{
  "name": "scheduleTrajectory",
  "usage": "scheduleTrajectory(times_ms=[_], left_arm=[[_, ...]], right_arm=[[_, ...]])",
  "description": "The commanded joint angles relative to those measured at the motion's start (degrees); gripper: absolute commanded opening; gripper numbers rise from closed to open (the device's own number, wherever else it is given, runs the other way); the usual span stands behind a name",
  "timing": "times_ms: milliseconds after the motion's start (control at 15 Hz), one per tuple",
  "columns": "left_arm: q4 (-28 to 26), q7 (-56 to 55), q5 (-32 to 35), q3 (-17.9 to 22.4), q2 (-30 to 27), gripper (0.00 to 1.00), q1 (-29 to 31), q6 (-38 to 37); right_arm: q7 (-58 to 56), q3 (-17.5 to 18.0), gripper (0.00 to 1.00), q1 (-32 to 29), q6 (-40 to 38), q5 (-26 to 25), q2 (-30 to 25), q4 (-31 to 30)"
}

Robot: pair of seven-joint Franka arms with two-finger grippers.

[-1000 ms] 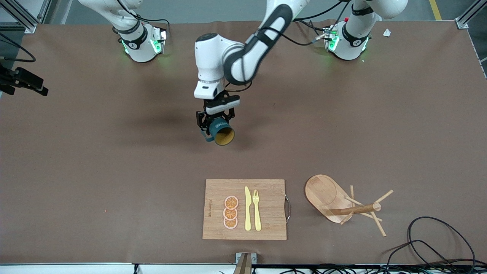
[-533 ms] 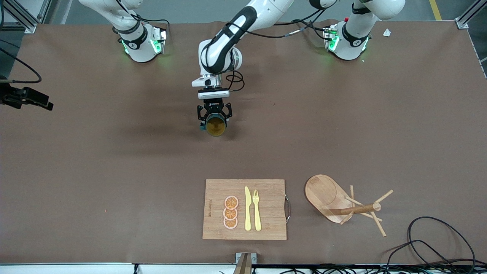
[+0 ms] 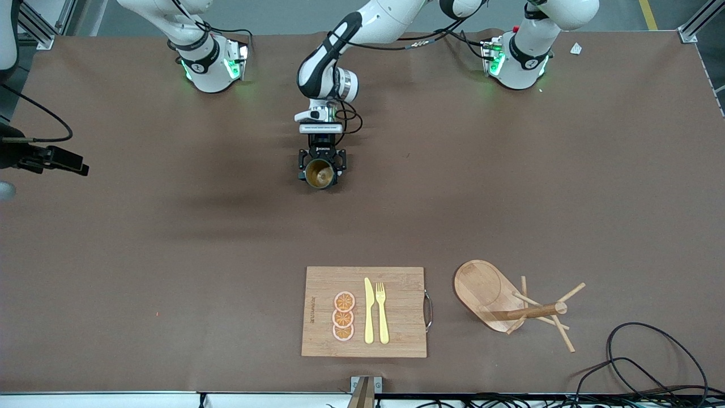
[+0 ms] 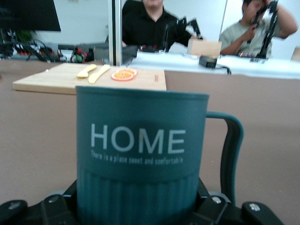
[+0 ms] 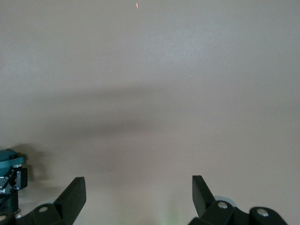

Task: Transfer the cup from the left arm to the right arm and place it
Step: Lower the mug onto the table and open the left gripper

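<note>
Cup: sits upright at mid-table, tan inside showing, pinched low on its ribbed body by the left gripper. Cannot tell whether it touches the cloth.

Nearest the front camera: wooden board, carrying three orange slices, a yellow knife and a yellow fork side by side. Just beside it, toward the left arm's end, a wooden peg stand, standing upright on its base. Close by, at the table's corner, loops of black cable.

Farther up, well apart from the board: the cup again, "HOME" lettering and handle plain in the left wrist view, clamped from both sides.

Toward the right arm's end, at the table's edge: right gripper, spread wide, holding nothing, hanging over bare brown cloth.

Farthest off: both arm bases, glowing green.
</note>
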Motion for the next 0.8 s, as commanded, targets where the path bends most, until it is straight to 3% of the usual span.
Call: scheduleTrajectory(times_ms=[0,333,467,733], left_arm=[[1.2,-2.3,1.5,0.5,2.6,0.99,-1.8,-2.5],[0.4,-2.2,1.3,-1.6,2.1,1.0,-3.3,-5.6],[0.3,-2.2,0.9,-4.1,1.8,1.0,-3.3,-7.7],[0.5,-2.1,0.6,-4.6,0.7,1.0,-3.2,-9.8]], right_arm=[[0.7,0.8,1.0,-0.5,1.3,0.4,1.5,-0.2],[1.0,0.8,1.0,-0.2,4.0,3.8,2.7,-1.8],[1.4,0.9,1.0,0.1,4.4,3.9,2.9,-2.3],[9.0,1.0,1.0,2.5,5.2,3.8,2.9,-2.5]])
